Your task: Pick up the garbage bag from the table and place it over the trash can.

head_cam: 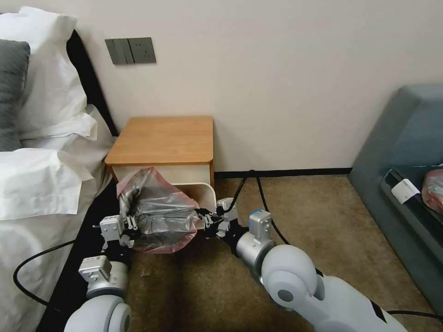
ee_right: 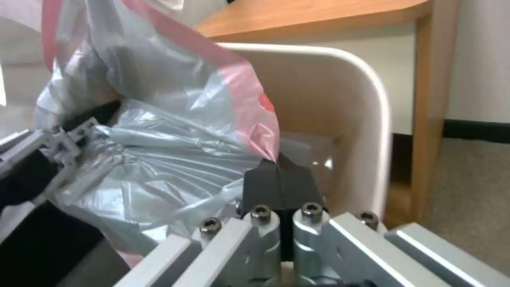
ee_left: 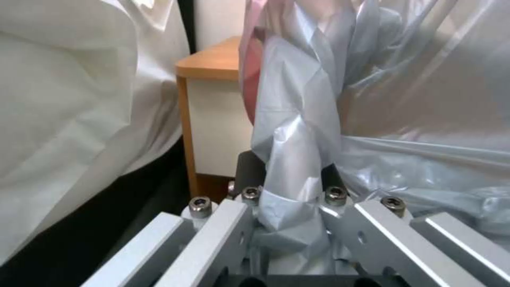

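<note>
Head view: the garbage bag (head_cam: 161,216) is held stretched between both grippers above the trash can (head_cam: 207,196), in front of the table (head_cam: 161,138). The left gripper (head_cam: 130,224) is clamped on one edge, the right gripper (head_cam: 206,220) on the opposite edge. A bed (head_cam: 41,184) lies close on the left.

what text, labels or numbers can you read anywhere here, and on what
None can be read.
White tag on the grey sofa: no print legible.
Wall switch plate: no markings visible.
Garbage bag, trash can, table: no print visible.
</note>
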Controlling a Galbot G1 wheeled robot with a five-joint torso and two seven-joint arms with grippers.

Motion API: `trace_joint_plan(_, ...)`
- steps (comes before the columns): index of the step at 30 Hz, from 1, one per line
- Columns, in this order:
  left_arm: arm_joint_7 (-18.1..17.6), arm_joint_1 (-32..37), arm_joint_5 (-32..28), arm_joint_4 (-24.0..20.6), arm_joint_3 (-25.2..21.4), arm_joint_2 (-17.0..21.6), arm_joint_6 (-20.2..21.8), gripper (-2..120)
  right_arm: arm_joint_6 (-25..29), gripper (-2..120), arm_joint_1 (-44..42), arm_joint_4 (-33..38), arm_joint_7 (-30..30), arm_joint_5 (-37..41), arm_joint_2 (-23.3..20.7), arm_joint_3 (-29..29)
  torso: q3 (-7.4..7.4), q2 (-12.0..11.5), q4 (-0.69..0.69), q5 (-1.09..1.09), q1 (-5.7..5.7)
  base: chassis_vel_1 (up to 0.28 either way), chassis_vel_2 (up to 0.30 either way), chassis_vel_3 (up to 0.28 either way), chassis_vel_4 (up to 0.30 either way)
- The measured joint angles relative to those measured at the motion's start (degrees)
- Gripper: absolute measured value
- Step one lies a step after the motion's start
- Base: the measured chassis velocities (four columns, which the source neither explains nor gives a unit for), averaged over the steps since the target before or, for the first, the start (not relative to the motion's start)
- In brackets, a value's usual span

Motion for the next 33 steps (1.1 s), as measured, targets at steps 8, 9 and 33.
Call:
trace_joint_plan(8, -0.2, -0.1, -0.7, -0.3, 0.1, 0.0, 0.5, 5, 0.6, 0, -2.7, 0.8, -1.4, -2.2, -1.4, 3.1, 0.00, 0.0, 0.00, 0.00, 0.00, 0.000, 0.000, 0.000, 0.000)
trace_joint_plan(9, -0.2, -0.1, -0.8, -0.4, 0.2, -0.1, 0.6, 5, 0.8, 0, -3.0, 0.7, -1.6, -2.7, -1.5, 3.6, 0.00, 0.0, 0.00, 0.00, 0.00, 0.000, 0.000, 0.000, 0.000)
trace_joint_plan(33, -1.4, 0.0, -6.5, -2.6, -0.3, 0.2, 2.8, 5, 4.3, 0, -6.9, -2.7, -6.3, -11.1, -3.0, 10.1, 0.00, 0.0, 0.00, 0.00, 0.00, 0.000, 0.000, 0.000, 0.000)
